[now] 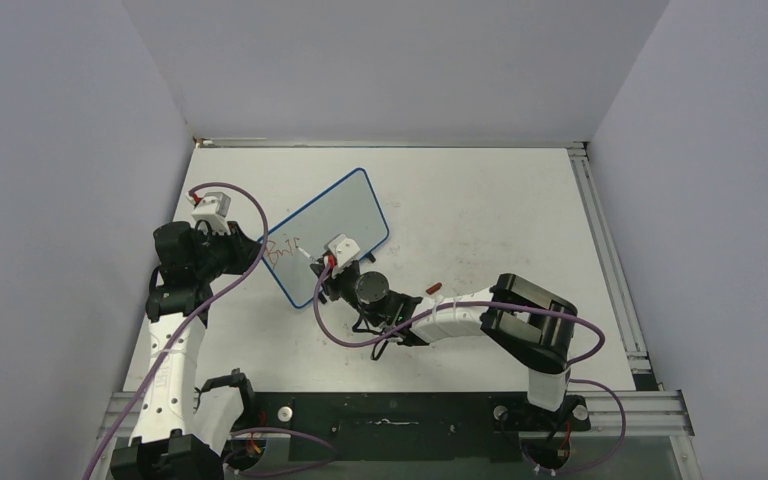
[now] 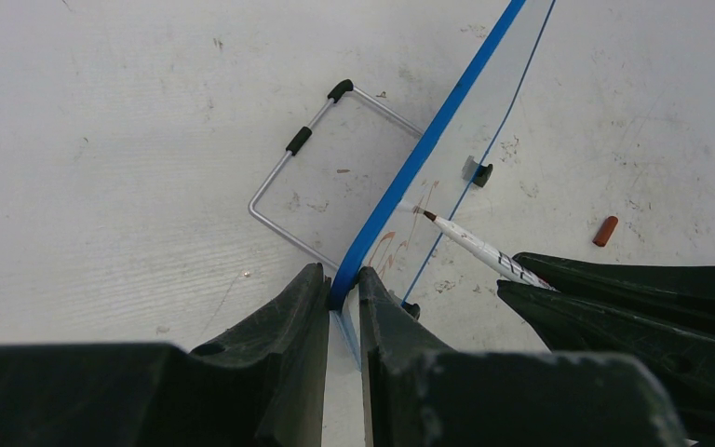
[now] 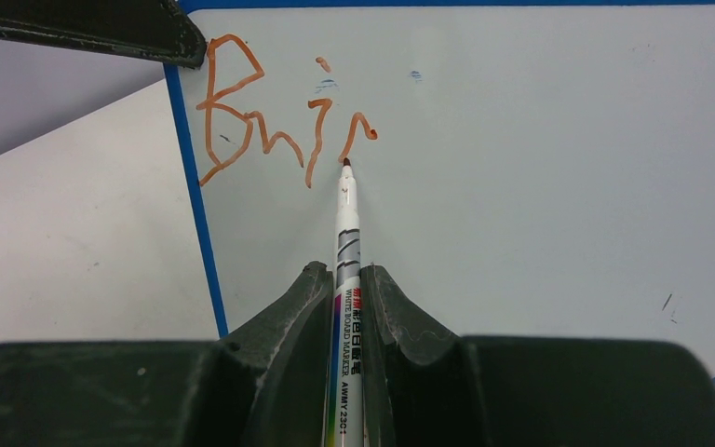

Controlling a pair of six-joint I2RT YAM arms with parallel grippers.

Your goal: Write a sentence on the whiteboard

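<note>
Your board (image 1: pixel 345 215) sits left of centre on the table (image 1: pixel 480 200), turned at a slant, with its near left corner towards your left arm. Your left gripper (image 2: pixel 343 279) has its fingers clamped on the board's blue frame at that corner, one finger on each face. A wire stand (image 2: pixel 284 163) shows on the table just beside that edge. Your right gripper (image 3: pixel 346 275) is closed tight on the marker (image 3: pixel 345 223), which runs straight out between the fingers towards the board face. Its tip touches the board, or very nearly, just under the last red stroke. The lettering (image 3: pixel 279 142) sits in the board's upper left corner as the right wrist sees it, close to the frame. It reads roughly "Bri" plus a short hooked stroke. The rest of the face has only a few faint specks. A small red cap (image 2: pixel 605 231) lies on the table, apart from the board, near your right arm.
</note>
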